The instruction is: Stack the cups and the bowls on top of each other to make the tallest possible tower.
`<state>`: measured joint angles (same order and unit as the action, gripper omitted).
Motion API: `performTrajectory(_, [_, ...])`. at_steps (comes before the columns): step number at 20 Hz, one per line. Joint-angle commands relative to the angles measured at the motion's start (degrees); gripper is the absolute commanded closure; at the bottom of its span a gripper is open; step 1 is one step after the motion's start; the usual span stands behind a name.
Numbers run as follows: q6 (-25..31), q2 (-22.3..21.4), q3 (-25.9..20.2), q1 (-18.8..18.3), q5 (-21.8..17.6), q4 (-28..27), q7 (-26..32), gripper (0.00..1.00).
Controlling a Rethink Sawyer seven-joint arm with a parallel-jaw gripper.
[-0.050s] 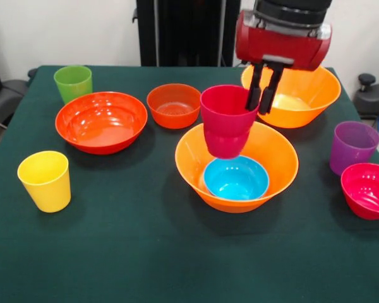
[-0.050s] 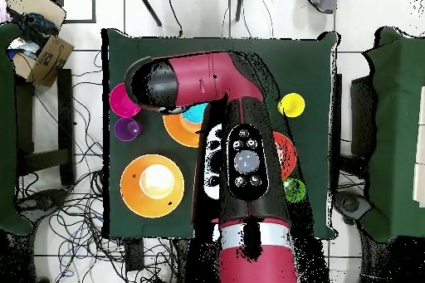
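Holding the crimson-pink cup (image 1: 228, 120) by its rim above the blue bowl (image 1: 236, 177), which sits in the large orange bowl (image 1: 196, 165) near the tabletop's middle, I judge a tilted release the main risk: pinched on one side, it could land crooked and tip against the orange wall. The gripper (image 1: 264, 96) has its jaws nearly closed, clamping the cup's rim wall between them.

This was a robotics lab. A green-clothed desk (image 2: 319, 89) stood on a pale tiled floor (image 2: 83, 14) strewn with loose black cables (image 2: 50, 205). A red and black robot arm (image 2: 245, 163) reached over the desk from a black pedestal (image 1: 177, 31). A cardboard box (image 2: 46, 56) of odds and ends sat beside the desk, and chair bases (image 1: 366, 82) showed at the edges.
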<state>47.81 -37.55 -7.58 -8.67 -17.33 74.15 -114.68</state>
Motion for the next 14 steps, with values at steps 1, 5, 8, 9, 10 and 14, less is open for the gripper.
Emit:
performTrajectory(1, [-3.78, 7.19, 0.89, 2.19, -0.94, 1.98, -10.20, 1.00])
performTrajectory(5, [-6.98, 10.10, 1.91, 3.24, -0.76, 1.84, -10.96, 1.00])
performTrajectory(8, [-7.55, 9.73, 3.06, 4.12, -0.34, 2.62, -10.95, 1.00])
performTrajectory(9, [-7.74, 9.54, 3.39, 4.30, -0.18, 2.99, -10.73, 1.00])
performTrajectory(10, [-8.03, 9.39, 3.62, 4.40, 0.05, 3.46, -10.48, 1.00])
performTrajectory(14, [-10.61, 11.50, 4.60, 5.20, 0.53, 3.23, -10.97, 1.00])
